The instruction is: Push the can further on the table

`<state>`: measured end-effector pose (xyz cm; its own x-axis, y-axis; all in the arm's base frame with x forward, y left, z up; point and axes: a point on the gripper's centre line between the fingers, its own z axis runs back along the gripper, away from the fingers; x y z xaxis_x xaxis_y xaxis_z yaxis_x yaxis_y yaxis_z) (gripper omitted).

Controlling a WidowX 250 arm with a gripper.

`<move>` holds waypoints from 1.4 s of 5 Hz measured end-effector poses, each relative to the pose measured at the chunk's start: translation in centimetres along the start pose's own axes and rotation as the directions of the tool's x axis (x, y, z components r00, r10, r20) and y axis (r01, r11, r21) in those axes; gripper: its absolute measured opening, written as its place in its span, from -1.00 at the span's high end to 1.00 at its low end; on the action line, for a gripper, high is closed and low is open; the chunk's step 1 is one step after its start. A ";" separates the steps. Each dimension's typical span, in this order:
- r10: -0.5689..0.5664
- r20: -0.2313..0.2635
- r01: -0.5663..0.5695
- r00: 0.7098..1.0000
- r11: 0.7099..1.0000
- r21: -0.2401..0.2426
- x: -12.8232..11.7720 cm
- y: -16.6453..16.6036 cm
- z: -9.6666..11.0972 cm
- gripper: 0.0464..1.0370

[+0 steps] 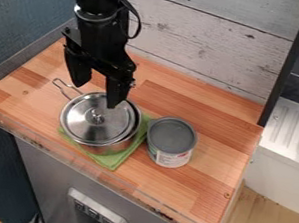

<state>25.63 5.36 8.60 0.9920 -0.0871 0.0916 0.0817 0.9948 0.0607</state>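
The can point(170, 142), grey-topped with a pale printed label, stands upright on the wooden table point(204, 189), just right of a lidded metal pot. My gripper point(99, 94) hangs from the top left over the back of the pot, its two black fingers spread apart with nothing between them. It is to the left of the can and higher, not touching it.
The steel pot point(97, 120) with a lid knob and a wire handle rests on a green cloth point(114, 160). A whitish plank wall point(207, 36) bounds the back, and a low transparent rim runs along the front and left edges.
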 end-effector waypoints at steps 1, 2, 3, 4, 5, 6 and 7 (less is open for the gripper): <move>0.000 -0.026 0.000 1.000 1.000 -0.011 -0.3 -0.2 -0.7 -0.93; -0.049 -0.012 0.048 0.999 0.998 -0.036 -0.2 -2.3 -0.3 -0.93; -0.110 0.000 0.110 0.994 0.993 -0.032 -0.3 -4.5 0.5 -0.93; -0.150 0.032 0.151 0.988 0.988 -0.041 -1.3 -7.4 1.0 -0.93; -0.109 0.037 0.111 0.993 0.991 -0.068 -2.5 -9.3 -0.3 -0.93; -0.064 -0.009 0.063 0.998 0.996 -0.065 -2.9 -10.0 -2.0 -0.93; -0.022 -0.067 0.017 0.997 0.997 -0.079 -2.7 -10.5 -4.3 -0.93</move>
<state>22.47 -4.67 3.43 0.9941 -0.1055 0.0233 0.1059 0.9942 -0.0165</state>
